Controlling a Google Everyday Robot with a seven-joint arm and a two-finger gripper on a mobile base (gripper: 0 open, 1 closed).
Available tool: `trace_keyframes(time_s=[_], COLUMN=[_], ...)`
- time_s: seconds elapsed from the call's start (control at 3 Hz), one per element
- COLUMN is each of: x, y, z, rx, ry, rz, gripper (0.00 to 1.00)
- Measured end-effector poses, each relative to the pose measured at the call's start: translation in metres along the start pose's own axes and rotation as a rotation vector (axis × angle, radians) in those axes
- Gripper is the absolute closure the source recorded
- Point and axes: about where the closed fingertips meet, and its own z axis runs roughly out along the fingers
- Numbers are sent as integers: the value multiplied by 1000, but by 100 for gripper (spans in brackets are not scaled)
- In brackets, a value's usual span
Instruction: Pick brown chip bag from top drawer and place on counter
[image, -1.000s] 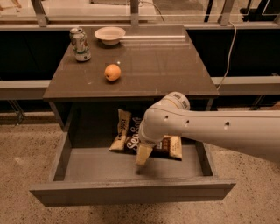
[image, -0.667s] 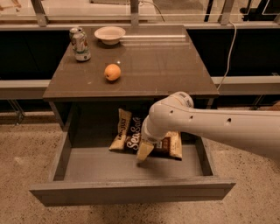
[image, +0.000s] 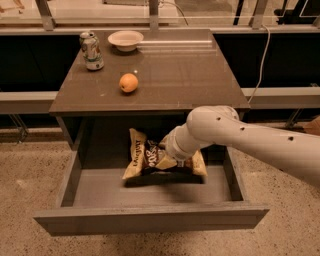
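Top drawer (image: 150, 222) stands open at 6 o'clock of counter (image: 170, 75). Brown chip bag (image: 145, 159) inside, toward drawer's 12 o'clock wall, mid-width. Arm enters from 3 o'clock; gripper (image: 168, 161) on bag's 3 o'clock half, touching it. Grip state: cannot tell. On counter: orange (image: 128, 82) left of centre, can (image: 92, 50) at 10 o'clock, bowl (image: 125, 39) at 11 o'clock

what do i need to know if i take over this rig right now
Gripper: down in the open wide grey top drawer, at the middle of the crinkly dark-brown chip bag; hold unclear.
Bag: in the drawer's rear half, not on the glossy brown square counter.
Done: drawer open, gripper at bag.
Left: lift bag out, set it on the counter's bare right side.
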Motion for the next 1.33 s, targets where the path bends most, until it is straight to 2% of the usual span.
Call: trace_keyframes(time_s=[0.33, 0.67, 1.0, 1.33], x=[-27, -64, -75, -70], y=[3, 9, 18, 12], z=[-33, -97, -164, -219], rx=[-22, -46, -34, -4], ry=[-159, -381, -523, -533], rz=[-14, -48, -135, -184], gripper=[86, 100, 100, 100])
